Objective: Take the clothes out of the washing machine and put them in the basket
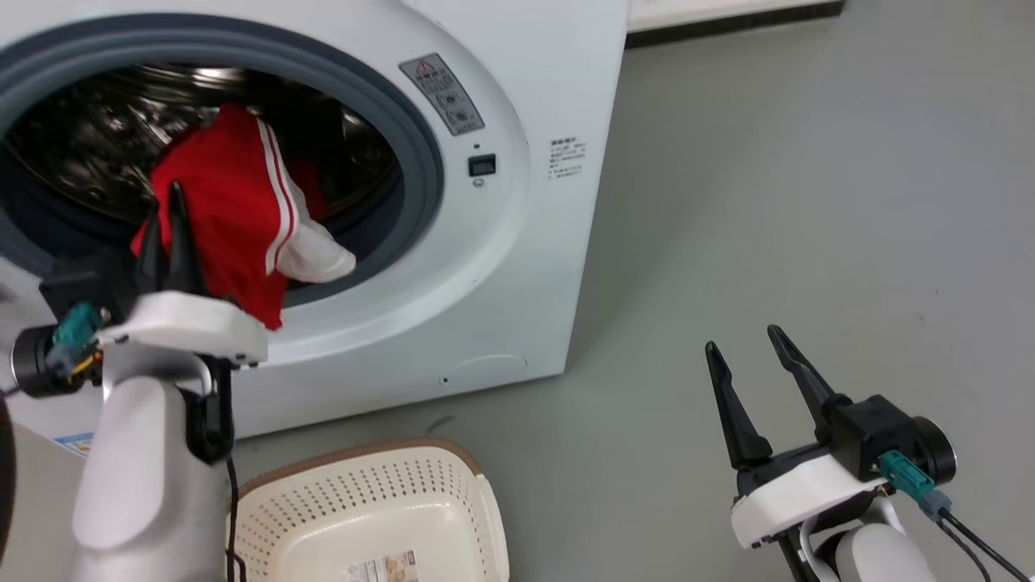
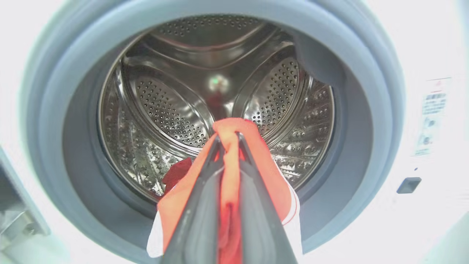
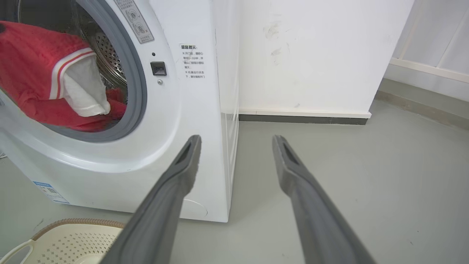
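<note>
Fingers of the left gripper (image 1: pixel 166 230) clamp the red striped garment (image 1: pixel 234 210) at the washing machine (image 1: pixel 517 267) porthole, its cloth draping over the grey door seal (image 1: pixel 422 162). Below it, the cream perforated basket (image 1: pixel 356 453) stands on the floor (image 1: pixel 808 202) near the machine. Farther right, the right gripper (image 1: pixel 744 339) hovers, fingers spread apart.

Splayed right tool (image 3: pixel 237 138) beside washing machine (image 3: pixel 176 121)

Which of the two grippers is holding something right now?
The left gripper, shut on the red clothes by the washing machine; the right gripper is open and empty.
</note>
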`<state>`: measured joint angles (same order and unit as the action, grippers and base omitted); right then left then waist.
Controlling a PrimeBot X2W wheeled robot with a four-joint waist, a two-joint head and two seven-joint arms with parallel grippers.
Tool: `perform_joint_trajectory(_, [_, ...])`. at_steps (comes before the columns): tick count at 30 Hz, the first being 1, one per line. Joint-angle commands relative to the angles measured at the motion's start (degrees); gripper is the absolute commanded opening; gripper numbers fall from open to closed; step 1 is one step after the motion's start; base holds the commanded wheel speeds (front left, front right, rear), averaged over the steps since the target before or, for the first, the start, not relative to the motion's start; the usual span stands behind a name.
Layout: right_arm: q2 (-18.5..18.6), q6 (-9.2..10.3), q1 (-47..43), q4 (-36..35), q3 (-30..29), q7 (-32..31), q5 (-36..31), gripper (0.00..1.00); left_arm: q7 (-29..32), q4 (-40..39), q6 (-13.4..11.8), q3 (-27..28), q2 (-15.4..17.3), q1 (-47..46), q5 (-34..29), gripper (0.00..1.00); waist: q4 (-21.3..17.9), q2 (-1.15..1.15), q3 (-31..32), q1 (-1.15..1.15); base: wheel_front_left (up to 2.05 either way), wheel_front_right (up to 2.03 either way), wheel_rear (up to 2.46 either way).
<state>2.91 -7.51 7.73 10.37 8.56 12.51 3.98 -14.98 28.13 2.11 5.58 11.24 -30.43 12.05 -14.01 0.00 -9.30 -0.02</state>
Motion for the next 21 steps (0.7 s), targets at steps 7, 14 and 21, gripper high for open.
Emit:
perform_joint_trajectory(7, [0.0, 0.04, -4.0, -1.7, -0.5, -1.8, -0.9, 1.00, -0.2, -13.0, -0.4, -0.9, -2.9, 11.9, -1.3, 0.00, 2.9, 0.00, 6.0, 0.02, 0.00, 0.00, 0.00])
perform_joint_trajectory(14, [-0.1, 0.04, -7.0, -3.8, -0.9, -3.7, -1.6, 1.00, 2.9, -28.0, -2.0, -3.1, -5.3, 24.9, -1.7, 0.00, 5.2, 0.00, 8.6, 0.02, 0.00, 0.00, 0.00])
perform_joint_trajectory(21, [-0.1, 0.04, -8.1, -5.9, -1.5, -5.1, -2.0, 1.00, 8.3, -34.5, -3.0, -5.9, -6.5, 38.1, -1.0, 0.00, 8.0, 0.00, 8.2, 0.02, 0.00, 0.00, 0.00])
